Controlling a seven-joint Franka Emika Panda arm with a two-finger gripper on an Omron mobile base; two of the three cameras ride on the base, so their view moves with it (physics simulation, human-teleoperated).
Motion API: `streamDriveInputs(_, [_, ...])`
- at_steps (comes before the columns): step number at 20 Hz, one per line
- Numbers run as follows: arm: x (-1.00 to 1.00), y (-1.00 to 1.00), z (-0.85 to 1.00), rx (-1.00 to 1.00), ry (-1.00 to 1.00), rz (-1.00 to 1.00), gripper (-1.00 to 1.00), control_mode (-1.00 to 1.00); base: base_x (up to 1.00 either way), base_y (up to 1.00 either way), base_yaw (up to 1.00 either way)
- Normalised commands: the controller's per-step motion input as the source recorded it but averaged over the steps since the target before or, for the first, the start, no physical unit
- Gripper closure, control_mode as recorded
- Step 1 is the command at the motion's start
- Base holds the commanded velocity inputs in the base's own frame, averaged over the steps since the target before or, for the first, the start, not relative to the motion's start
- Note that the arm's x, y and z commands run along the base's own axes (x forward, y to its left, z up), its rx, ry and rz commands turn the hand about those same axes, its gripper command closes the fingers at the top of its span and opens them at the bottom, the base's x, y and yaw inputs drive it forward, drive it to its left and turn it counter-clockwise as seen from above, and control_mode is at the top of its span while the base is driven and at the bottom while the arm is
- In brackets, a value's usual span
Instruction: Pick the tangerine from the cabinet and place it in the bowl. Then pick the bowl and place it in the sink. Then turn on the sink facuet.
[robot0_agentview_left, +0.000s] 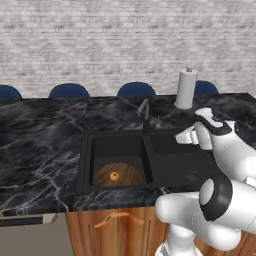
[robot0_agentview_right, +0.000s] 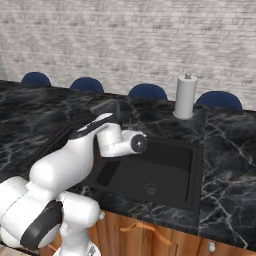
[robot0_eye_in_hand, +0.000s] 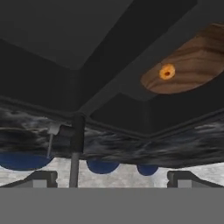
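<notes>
The dark wooden bowl (robot0_agentview_left: 125, 172) rests in the left basin of the black sink (robot0_agentview_left: 86, 165), with the tangerine (robot0_agentview_left: 114, 176) lying inside it. The hand view shows the bowl (robot0_eye_in_hand: 197, 61) and tangerine (robot0_eye_in_hand: 166, 71) at upper right. My gripper (robot0_agentview_left: 184, 136) hovers over the right basin, a little right of the grey faucet (robot0_agentview_left: 145, 112), and holds nothing. Its fingertips (robot0_eye_in_hand: 41, 177) stand wide apart, so it is open. The faucet's stem (robot0_eye_in_hand: 76, 144) rises just ahead of the gripper (robot0_eye_in_hand: 113, 177). The cabinet is in view.
A white paper-towel roll (robot0_agentview_left: 186, 90) stands on the black marble counter (robot0_agentview_left: 40, 145) behind the sink's right side. Blue chair backs (robot0_agentview_left: 136, 89) line the far edge. Wooden drawers with a curved handle (robot0_agentview_left: 117, 217) sit below the sink.
</notes>
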Motion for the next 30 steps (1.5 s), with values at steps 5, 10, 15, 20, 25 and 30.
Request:
streamDriveInputs(5, [0.52,-0.2,-0.11,0.01,-0.21,0.19,-1.0,-1.0,0.0,0.0,0.0])
streamDriveInputs(10, [0.43,-0.06,-0.03,0.0,-0.17,0.11,-1.0,-1.0,0.0,0.0,0.0])
streamDriveInputs(15, [0.5,0.02,0.0,0.0,-0.05,0.0,-1.0,-1.0,0.0,0.0,0.0])
streamDriveInputs(20, [0.42,0.26,-0.01,0.0,0.01,0.0,-1.0,-1.0,0.0,0.0,0.0])
streamDriveInputs(25, [0.52,0.06,0.0,0.0,0.03,0.0,-1.0,-1.0,0.0,0.0,0.0])
streamDriveInputs(30, [0.63,0.0,0.0,0.0,0.0,0.0,-1.0,-1.0,0.0,0.0,0.0])
